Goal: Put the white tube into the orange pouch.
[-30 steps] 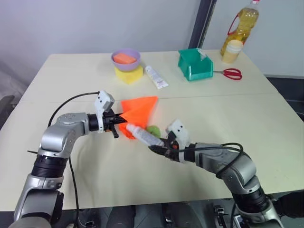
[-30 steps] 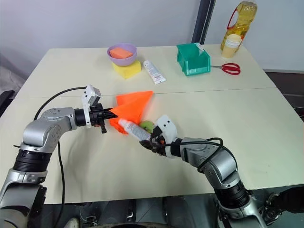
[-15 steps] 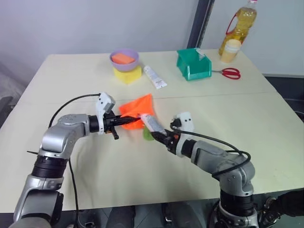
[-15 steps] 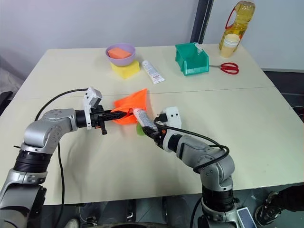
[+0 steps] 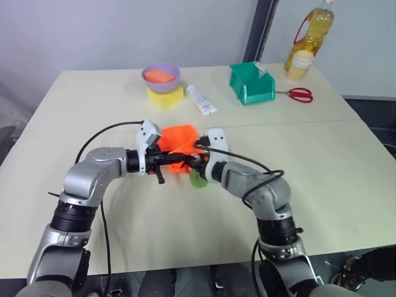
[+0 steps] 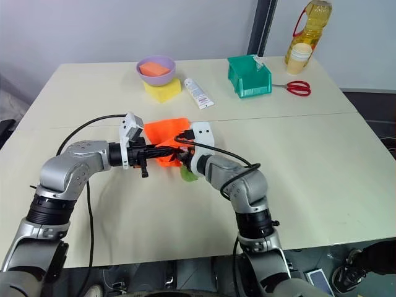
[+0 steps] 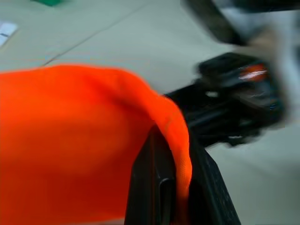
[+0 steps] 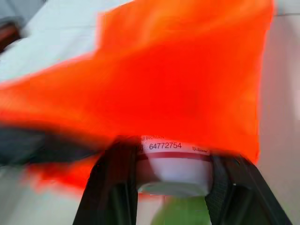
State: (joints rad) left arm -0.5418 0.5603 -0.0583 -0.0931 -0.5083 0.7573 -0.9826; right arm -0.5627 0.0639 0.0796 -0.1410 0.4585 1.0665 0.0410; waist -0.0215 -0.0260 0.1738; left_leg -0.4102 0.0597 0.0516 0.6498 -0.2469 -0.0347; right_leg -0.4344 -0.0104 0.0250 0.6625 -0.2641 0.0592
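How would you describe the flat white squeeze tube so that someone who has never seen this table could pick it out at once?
Look to the far side of the table, between the yellow sponge under the purple bowl and the green bin. The flat squeeze tube lies there on the tabletop, apart from both. It is the long white thing with printed writing among coloured neighbours.

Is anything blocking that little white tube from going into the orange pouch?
Nothing visible does. The right gripper holds the white tube with its front end already hidden by the orange pouch, whose edge the left gripper pinches.
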